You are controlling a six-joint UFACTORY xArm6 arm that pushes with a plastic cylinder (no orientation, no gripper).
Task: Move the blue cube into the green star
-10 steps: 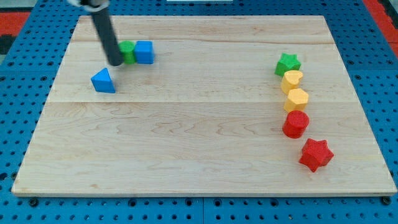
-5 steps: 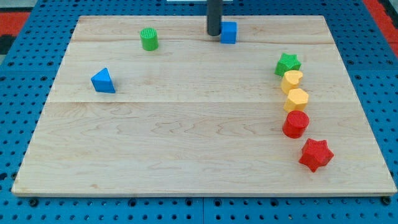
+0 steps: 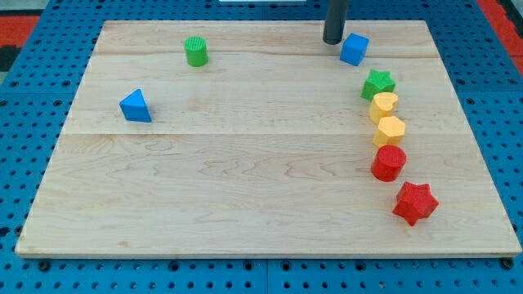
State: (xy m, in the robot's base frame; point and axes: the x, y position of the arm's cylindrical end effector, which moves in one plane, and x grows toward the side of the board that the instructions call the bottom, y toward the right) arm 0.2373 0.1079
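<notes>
The view's top edge is cutting off my rod, so only its lower stretch down to my tip is showing; the arm above is lying out of view. Whether my tip is touching the blue cube just to its right, I am not managing to tell. The worktop is showing whole, though its near corners are sitting close to the view's bottom edge.
</notes>
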